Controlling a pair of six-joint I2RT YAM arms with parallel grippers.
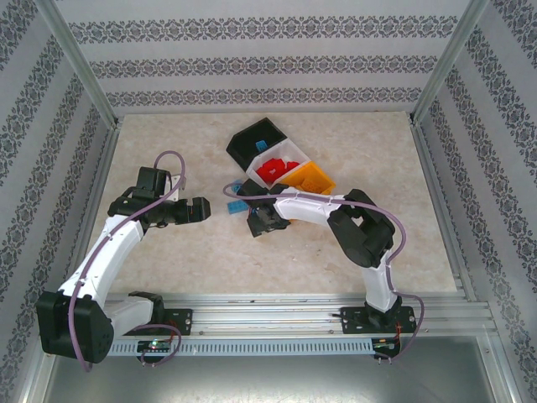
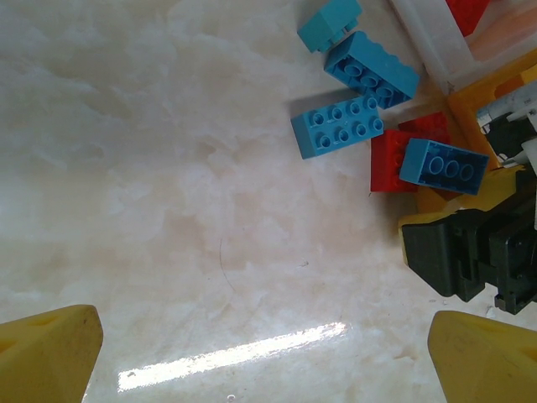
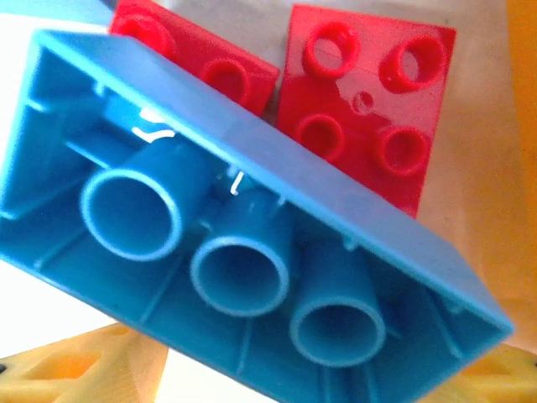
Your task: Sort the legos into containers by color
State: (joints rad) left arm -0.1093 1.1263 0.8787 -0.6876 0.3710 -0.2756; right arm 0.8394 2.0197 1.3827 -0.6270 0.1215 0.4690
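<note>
Several blue legos (image 2: 340,126) and a red lego (image 2: 390,159) lie loose on the table just in front of the containers. The black bin (image 1: 252,138), the white bin (image 1: 293,153) with red legos in it, and the orange-yellow bin (image 1: 312,178) stand in a row at the back centre. My right gripper (image 1: 258,220) is at this pile, part open close to a tilted blue lego (image 3: 252,227) whose hollow underside faces its camera, with two red legos (image 3: 369,101) behind it. My left gripper (image 1: 197,210) hovers open over bare table to the left of the pile, its yellow fingertips (image 2: 50,353) wide apart.
The marble-patterned table (image 1: 168,260) is fenced by metal posts and patterned walls. The right arm's black wrist (image 2: 470,248) sits close to the right of my left gripper's view. A lone blue lego (image 1: 239,206) lies between the two grippers.
</note>
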